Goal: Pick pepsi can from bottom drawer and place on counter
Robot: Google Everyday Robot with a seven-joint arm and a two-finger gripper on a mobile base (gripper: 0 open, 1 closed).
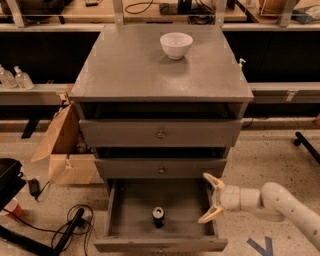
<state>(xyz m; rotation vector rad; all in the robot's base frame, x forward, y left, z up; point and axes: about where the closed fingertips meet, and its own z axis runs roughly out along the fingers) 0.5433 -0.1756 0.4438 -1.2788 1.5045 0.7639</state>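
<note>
The pepsi can (158,216) stands upright in the open bottom drawer (159,243), near the drawer's front middle. My gripper (206,198) is open, its two pale fingers spread wide, at the drawer's right wall and to the right of the can, not touching it. The white arm reaches in from the lower right. The counter (125,70) is the flat grey top of the cabinet, well above the gripper.
A white bowl (176,45) stands at the back of the counter. The two upper drawers (161,134) are partly open. A cardboard box (62,145) and cables (60,225) lie on the floor at the left. A pale wooden bench (150,12) runs behind.
</note>
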